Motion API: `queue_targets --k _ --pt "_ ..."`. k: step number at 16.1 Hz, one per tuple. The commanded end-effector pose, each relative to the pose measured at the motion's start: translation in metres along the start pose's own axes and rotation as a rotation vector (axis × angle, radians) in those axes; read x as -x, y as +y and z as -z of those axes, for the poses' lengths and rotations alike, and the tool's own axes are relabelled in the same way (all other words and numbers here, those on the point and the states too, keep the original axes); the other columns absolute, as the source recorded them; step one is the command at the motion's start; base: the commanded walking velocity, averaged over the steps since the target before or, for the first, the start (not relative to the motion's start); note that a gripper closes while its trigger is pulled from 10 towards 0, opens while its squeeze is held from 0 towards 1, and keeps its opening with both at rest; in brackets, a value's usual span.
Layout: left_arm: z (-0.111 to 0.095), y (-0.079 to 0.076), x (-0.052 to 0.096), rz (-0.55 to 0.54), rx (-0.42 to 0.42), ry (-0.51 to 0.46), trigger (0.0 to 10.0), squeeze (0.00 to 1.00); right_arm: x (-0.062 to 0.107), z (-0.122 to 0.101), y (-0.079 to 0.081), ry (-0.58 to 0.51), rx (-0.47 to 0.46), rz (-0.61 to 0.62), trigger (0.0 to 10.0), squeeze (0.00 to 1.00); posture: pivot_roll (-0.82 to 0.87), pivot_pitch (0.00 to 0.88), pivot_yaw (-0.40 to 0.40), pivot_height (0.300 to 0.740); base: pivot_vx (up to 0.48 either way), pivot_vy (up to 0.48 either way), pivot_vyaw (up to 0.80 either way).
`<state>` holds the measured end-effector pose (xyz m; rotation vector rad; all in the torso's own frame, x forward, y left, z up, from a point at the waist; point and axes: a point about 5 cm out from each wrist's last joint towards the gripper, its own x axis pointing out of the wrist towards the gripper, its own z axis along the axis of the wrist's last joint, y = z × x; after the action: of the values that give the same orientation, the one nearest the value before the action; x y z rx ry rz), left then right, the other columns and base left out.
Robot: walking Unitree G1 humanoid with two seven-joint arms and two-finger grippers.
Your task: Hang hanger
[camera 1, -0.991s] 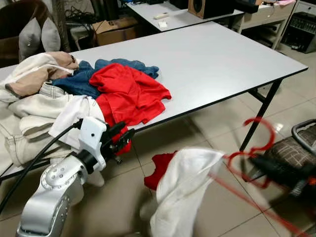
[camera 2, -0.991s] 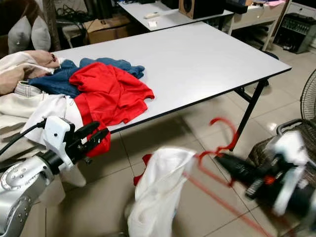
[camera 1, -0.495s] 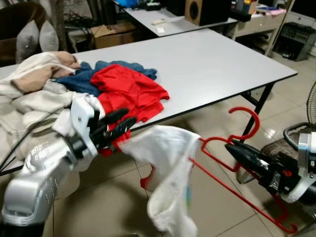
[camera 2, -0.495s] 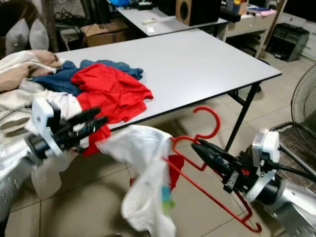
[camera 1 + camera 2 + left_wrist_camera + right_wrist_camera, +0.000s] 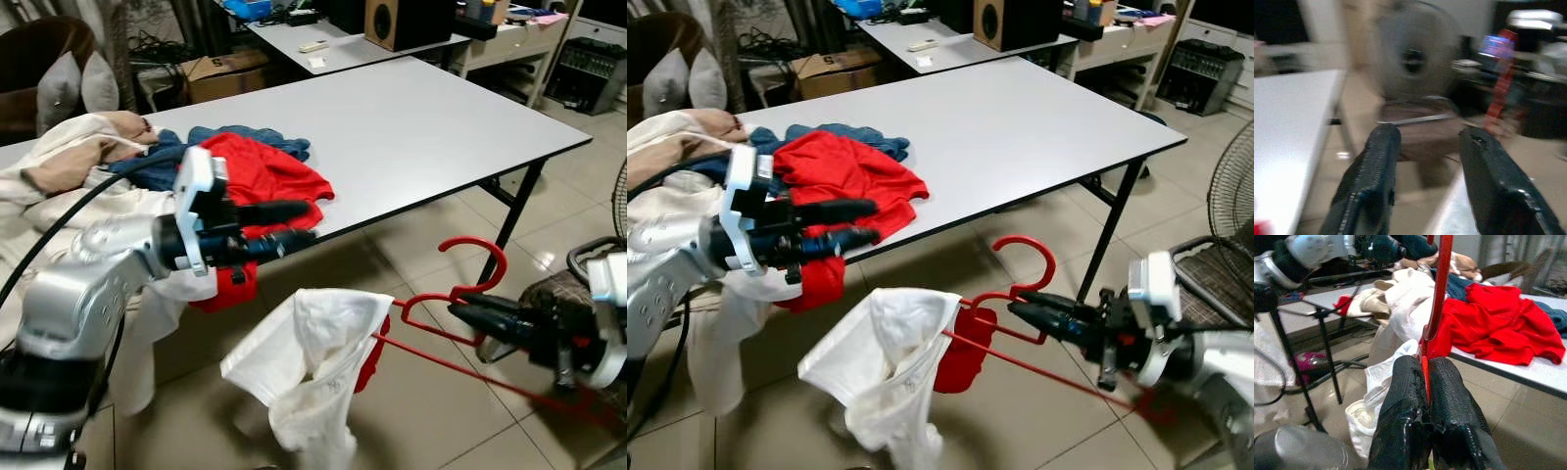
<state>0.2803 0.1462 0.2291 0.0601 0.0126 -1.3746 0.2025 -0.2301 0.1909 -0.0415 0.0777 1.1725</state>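
Because the right gripper (image 5: 1019,305) is clamped on the red hanger (image 5: 1019,294) just below its hook, the white garment (image 5: 887,367) dangles above the floor off the worktop's (image 5: 1019,117) front edge, while the left gripper (image 5: 299,222) hovers wide, empty.

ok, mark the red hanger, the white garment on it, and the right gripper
red hanger (image 5: 1027,253), right eye view, on the hook's curve.
white garment (image 5: 884,357), right eye view, mid-cloth below the hanger's end.
right gripper (image 5: 1017,305), right eye view, at the fingertips shut on the hanger.

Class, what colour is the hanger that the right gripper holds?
Red; the hanger shows best in the right eye view.
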Motion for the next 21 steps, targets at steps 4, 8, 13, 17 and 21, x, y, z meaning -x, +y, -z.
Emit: queue_targets --k 4,8,13,17,21 --pt "0.014 -0.002 -0.005 0.249 0.018 0.219 10.0 0.0 -0.007 -0.028 -0.01 -0.011 0.129 -0.117 10.0 0.0 0.05 0.0 0.079 0.74 0.0 0.0 0.0" --pt "0.025 -0.006 -0.019 0.354 0.019 0.277 10.0 0.0 -0.013 -0.042 -0.013 -0.046 0.182 -0.167 10.0 0.0 0.05 0.0 0.081 0.74 0.0 0.0 0.0" --pt "0.024 0.004 -0.037 0.348 -0.02 0.226 10.0 0.0 -0.018 -0.047 -0.012 -0.048 0.2 -0.214 10.0 0.0 0.04 0.0 0.086 0.74 0.0 0.0 0.0" --pt "0.016 0.01 -0.042 0.366 -0.041 0.182 10.0 0.0 -0.021 -0.045 -0.012 -0.033 0.208 -0.231 10.0 0.0 0.04 0.0 0.085 0.74 0.0 0.0 0.0" --pt "0.015 0.007 -0.044 0.429 -0.059 0.175 10.0 0.0 -0.022 -0.042 -0.013 0.003 0.203 -0.237 10.0 0.0 0.03 0.0 0.084 0.74 0.0 0.0 0.0"
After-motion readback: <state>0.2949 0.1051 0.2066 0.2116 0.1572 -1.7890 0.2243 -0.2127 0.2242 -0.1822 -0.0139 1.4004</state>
